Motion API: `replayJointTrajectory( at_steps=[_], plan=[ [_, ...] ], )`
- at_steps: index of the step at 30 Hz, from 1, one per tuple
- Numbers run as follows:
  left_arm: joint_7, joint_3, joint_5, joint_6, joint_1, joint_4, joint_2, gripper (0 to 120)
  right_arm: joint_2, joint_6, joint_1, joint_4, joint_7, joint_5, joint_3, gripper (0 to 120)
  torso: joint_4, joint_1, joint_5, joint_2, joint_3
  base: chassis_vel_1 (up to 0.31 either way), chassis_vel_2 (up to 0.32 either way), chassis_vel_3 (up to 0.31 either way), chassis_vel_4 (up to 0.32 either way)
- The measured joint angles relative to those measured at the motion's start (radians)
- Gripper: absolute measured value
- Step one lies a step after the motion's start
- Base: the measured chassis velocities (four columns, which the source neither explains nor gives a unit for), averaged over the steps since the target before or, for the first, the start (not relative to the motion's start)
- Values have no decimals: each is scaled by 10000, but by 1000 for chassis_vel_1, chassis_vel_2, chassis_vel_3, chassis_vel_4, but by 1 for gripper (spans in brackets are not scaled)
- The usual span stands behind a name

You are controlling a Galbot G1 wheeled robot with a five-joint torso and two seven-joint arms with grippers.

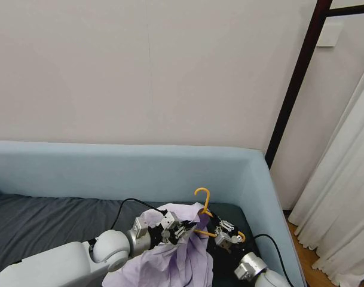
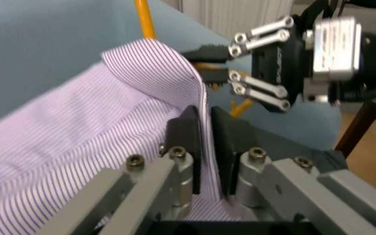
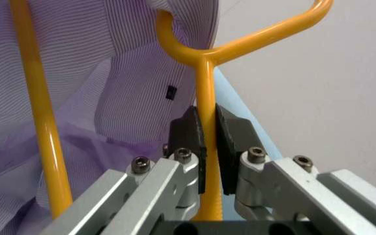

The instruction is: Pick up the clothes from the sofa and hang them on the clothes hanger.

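head view: one pale blue sofa (image 1: 140,156) runs across, its back rim level and its right arm rim slanting toward the camera. one orange hanger (image 1: 201,196) stands hook-up near the sofa's right corner, just inside that arm rim. one purple striped shirt (image 1: 170,260) drapes down from the hanger. the left claw (image 1: 184,230) sits just left of the hanger, pinched on the shirt cloth. the right claw (image 1: 218,231) sits just right of it, on the orange bar. left of the hanger the dark grey seat (image 1: 44,218) lies open. above the hanger stands a plain wall (image 1: 140,72). right of it, past the arm rim, are one dark post (image 1: 295,84) and one white curtain (image 1: 343,197).

left wrist view: the left claw (image 2: 207,142) is narrow, its two black pads clamping the shirt (image 2: 90,122) along its front edge, below the collar. the hanger (image 2: 145,17) rises behind the collar. the right claw (image 2: 204,63) is just beyond the collar, its fingers drawn close around an orange piece of the hanger.

right wrist view: the right claw (image 3: 207,142) is narrow, pads tight on the hanger (image 3: 205,93), gripping its sloping shoulder bar below the fork where the hook curves away. a second orange bar of the hanger runs alongside, and the shirt (image 3: 109,58) hangs against the hanger on that side.
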Motion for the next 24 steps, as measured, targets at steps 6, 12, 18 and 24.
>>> replayJointTrajectory(
  at_steps=[6,12,18,24],
  plan=[
    [-348,-167,504,37,623,-318,307,38,73,288,-58,50,-12,14,22,5,0,0,-1,0,0,0,0,0,0],
    [-707,-418,1032,226,899,-872,647,59,77,371,-104,38,-77,5,119,5,0,-1,-2,0,0,0,0,0,0],
    [-1227,-769,2428,505,1155,-1220,1120,81,74,459,-92,-142,-88,45,273,5,-1,0,-1,0,0,0,0,0,0],
    [-1216,-1431,3066,-88,1768,-1545,1674,99,139,689,-92,-404,4,-63,440,5,3,-1,-1,1,-1,0,0,0,0]
  ],
)
